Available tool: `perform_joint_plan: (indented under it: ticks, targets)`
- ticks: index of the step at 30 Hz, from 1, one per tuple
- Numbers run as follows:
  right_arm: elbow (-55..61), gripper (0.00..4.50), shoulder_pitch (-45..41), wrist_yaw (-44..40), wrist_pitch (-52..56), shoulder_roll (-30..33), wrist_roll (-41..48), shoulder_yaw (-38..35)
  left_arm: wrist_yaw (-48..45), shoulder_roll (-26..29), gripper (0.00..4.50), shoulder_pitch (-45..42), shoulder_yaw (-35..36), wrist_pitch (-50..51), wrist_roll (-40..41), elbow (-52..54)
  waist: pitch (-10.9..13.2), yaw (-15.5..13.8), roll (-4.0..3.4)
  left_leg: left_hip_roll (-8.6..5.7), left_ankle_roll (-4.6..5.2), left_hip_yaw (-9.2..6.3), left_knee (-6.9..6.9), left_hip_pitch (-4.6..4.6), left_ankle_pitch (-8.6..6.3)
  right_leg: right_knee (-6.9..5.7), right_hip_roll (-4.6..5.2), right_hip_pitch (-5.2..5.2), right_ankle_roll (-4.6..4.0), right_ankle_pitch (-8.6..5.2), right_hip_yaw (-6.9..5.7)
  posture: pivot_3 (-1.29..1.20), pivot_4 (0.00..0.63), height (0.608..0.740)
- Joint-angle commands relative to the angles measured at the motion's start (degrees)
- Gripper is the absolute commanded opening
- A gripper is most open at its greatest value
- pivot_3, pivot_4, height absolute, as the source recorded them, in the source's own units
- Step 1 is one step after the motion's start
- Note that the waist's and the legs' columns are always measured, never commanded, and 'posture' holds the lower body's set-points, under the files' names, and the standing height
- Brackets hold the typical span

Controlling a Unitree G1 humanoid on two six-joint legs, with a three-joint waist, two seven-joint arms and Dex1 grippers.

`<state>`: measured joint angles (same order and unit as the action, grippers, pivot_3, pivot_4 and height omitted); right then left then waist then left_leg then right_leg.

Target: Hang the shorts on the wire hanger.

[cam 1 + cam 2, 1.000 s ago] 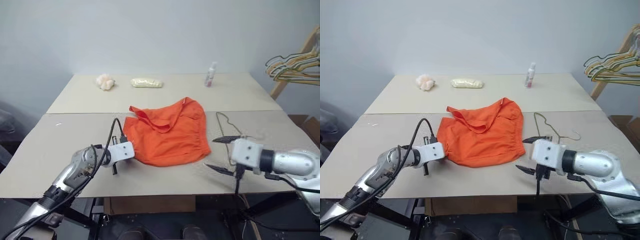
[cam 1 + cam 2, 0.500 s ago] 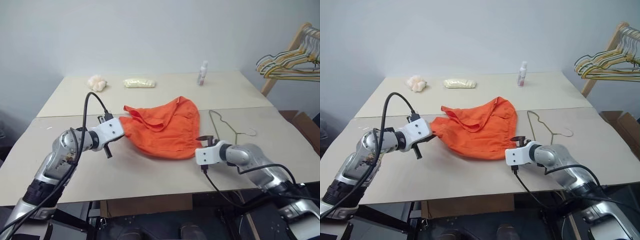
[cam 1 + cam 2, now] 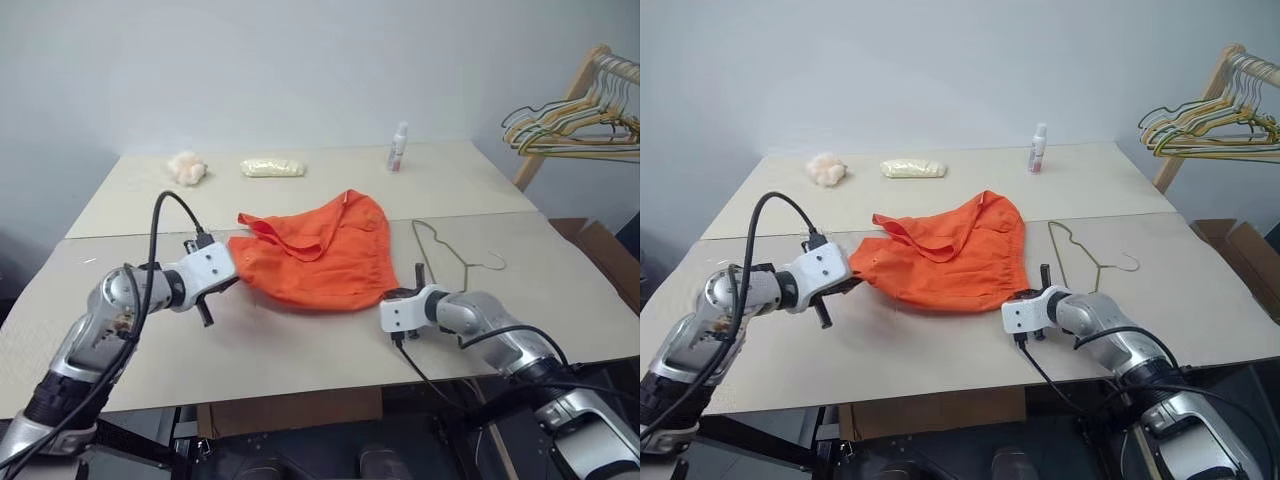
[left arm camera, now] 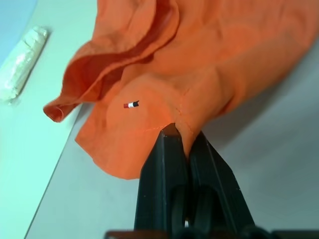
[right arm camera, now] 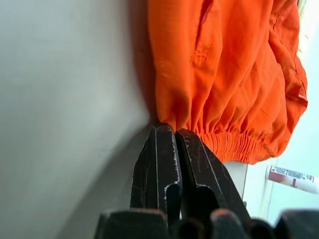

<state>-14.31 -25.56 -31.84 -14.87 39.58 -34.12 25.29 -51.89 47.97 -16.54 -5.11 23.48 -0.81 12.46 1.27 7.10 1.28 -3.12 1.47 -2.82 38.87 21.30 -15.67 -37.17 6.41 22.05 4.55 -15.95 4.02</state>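
- Shorts (image 3: 320, 255) in the head views: bright orange, bunched on the beige table (image 3: 300, 345), spread between both arms, near the seam where two table tops meet.
- Left gripper (image 3: 853, 279) at the left edge of the shorts, black fingers pressed together on the fabric, that corner drawn out towards the arm.
- Right gripper (image 3: 402, 297) at the lower right corner of the shorts, fingers closed at the waistband edge.
- Wire hanger (image 3: 452, 250) flat on the table just to the right of the shorts, thin and dull, hook curling to the right, apart from both grippers.
- Far side of the table: pale crumpled lump (image 3: 185, 166) at the left, yellowish packet (image 3: 271, 168) beside it, small white bottle (image 3: 399, 147) upright to the right.
- Wooden rack (image 3: 560, 110) at the right edge, carrying a bunch of hangers (image 3: 570, 125) in yellow, green and grey.
- Left wrist view: fingers (image 4: 162, 174) shut tight, pinching a fold of orange fabric at a seam; small red-and-white tag on the cloth just past them; leg opening gaping beyond; packet lying on the table at the far side.
- Right wrist view: fingers (image 5: 157, 169) pressed together, tips at the corner of the gathered elastic waistband, pinching the fabric edge against the table; rest of the shorts spread away from them; bottle seen past the waistband.
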Motion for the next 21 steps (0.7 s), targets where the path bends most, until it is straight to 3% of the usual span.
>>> perform_joint_plan:
  ticks: [1, 6, 8, 10, 13, 16, 18, 21]
  targets:
    - [7.0, 0.01, 2.2, -2.7, -6.4, 4.7, 7.7, -5.4, -5.6, 4.0, 0.00, 3.0, 4.6, -4.7, 4.6, 3.3, 0.0, 0.0, -0.02, 0.00, 0.00, 0.00, -0.03, 0.03, 0.00, 0.00, 0.02, 0.04, 0.00, 0.00, 0.00, -0.11, 0.000, 0.740]
    - [15.2, 0.01, 6.3, -15.8, -15.0, 14.6, 24.1, -8.2, -19.4, 11.6, 0.00, 11.6, 9.2, -9.6, 14.3, 7.6, 0.1, 0.2, -0.10, 0.03, 0.01, -0.01, -0.02, 0.16, -0.02, 0.07, 0.06, 0.09, 0.00, 0.00, -0.03, -0.13, 0.000, 0.740]
    - [15.2, 0.01, 5.5, -18.6, -15.6, 16.1, 27.3, -9.2, -19.5, 11.9, 0.00, 12.2, 9.3, -10.2, 15.0, 8.2, 0.1, 0.1, -0.11, 0.07, 0.02, 0.00, -0.02, -0.03, -0.03, 0.11, 0.06, -0.05, 0.00, 0.00, -0.03, -0.13, 0.000, 0.740]
    - [12.5, 0.01, 2.2, -18.8, -14.8, 14.8, 28.0, -10.2, -14.3, 8.6, 0.00, 9.0, 7.9, -9.0, 12.9, 6.7, 0.1, 0.0, -0.20, 0.12, 0.04, -0.01, -0.02, -0.35, -0.04, 0.15, 0.03, -0.48, -0.01, -0.01, -0.07, -0.13, 0.000, 0.740]
    - [1.8, 0.01, -9.4, -11.5, -10.6, 7.5, 23.3, -11.2, -2.9, 0.1, 0.00, -3.2, 4.1, -7.8, 6.3, -1.8, 0.2, -0.2, -0.22, 0.09, 0.05, -0.03, -0.07, -1.09, -0.05, 0.30, -0.02, -1.25, -0.01, -0.01, -0.13, -0.12, 0.000, 0.740]
    - [-9.8, 0.01, -21.1, -2.5, -7.3, 0.6, 18.2, -11.2, 9.7, -9.2, 0.00, -18.2, 2.8, -6.0, 1.2, -14.5, 0.2, -0.1, -0.18, 0.07, 0.01, -0.15, -0.05, -1.08, -0.02, 0.28, -0.11, -1.32, -0.06, 0.04, -0.19, -0.12, 0.000, 0.740]
    - [-20.4, 0.01, -30.8, 7.5, -5.7, -4.6, 13.9, -10.7, 21.3, -15.9, 0.00, -31.1, 4.0, -7.8, -1.6, -27.4, 0.1, 0.0, -0.10, -0.03, -0.05, -0.19, -0.04, -0.81, 0.02, 0.21, -0.08, -0.97, -0.06, 0.04, -0.20, -0.12, 0.000, 0.740]
    - [-35.7, 0.01, -44.8, 25.7, -3.2, -11.9, 10.3, -11.5, 36.7, -20.6, 0.00, -49.4, 5.7, -18.9, -4.9, -49.4, 0.0, 1.2, 0.04, -0.11, -0.74, -0.20, 0.14, 0.30, 0.44, -0.05, 0.03, 0.20, -0.08, 0.06, -0.17, -0.11, 0.000, 0.740]
